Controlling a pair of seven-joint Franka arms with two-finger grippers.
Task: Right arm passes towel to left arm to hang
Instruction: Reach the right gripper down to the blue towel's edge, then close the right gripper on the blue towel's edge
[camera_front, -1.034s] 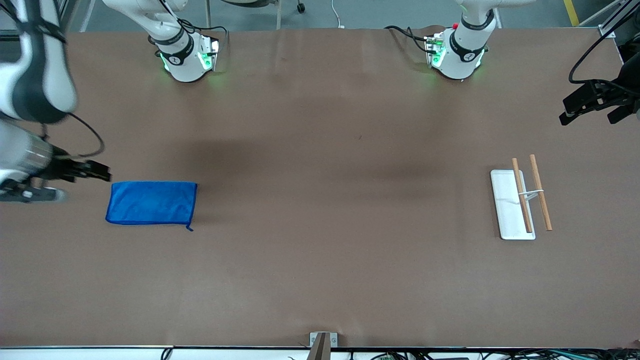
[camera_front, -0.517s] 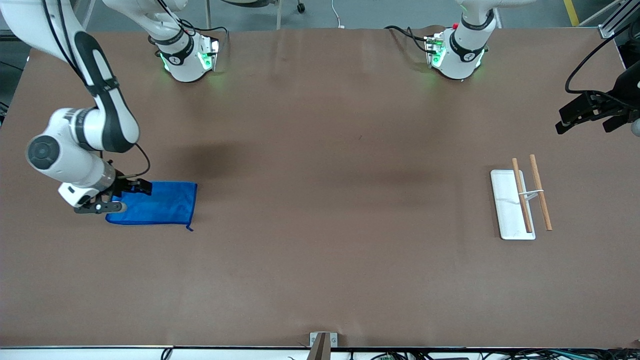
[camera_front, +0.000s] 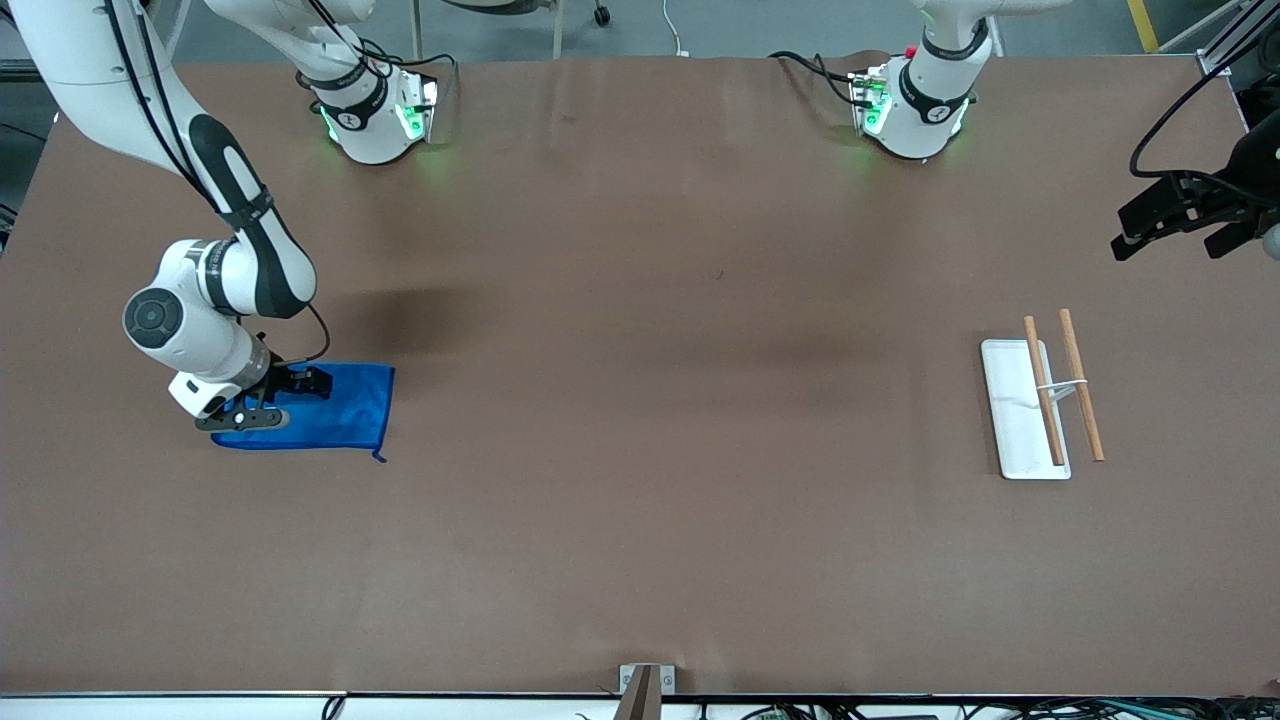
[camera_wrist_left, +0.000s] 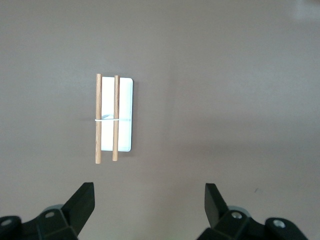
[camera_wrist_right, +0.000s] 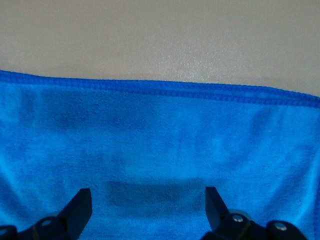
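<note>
The bright blue towel (camera_front: 340, 405) lies flat on the brown table toward the right arm's end, its small loop at the corner nearest the front camera. My right gripper (camera_front: 290, 400) is open, low over the towel's end that lies toward the table's edge. In the right wrist view the towel (camera_wrist_right: 160, 135) fills the space under my right gripper (camera_wrist_right: 147, 210), with a shadow between the fingers. My left gripper (camera_front: 1172, 245) is open and empty, up in the air by the left arm's end of the table. In the left wrist view my left gripper (camera_wrist_left: 149, 210) has bare table between its fingers.
A white tray (camera_front: 1010, 400) with two wooden bars (camera_front: 1082, 385) across a wire stand sits toward the left arm's end; it also shows in the left wrist view (camera_wrist_left: 125, 110). The two arm bases stand along the table's edge farthest from the front camera.
My right arm has swung in from the table's edge and come down over the towel. My left gripper has shifted only slightly.
</note>
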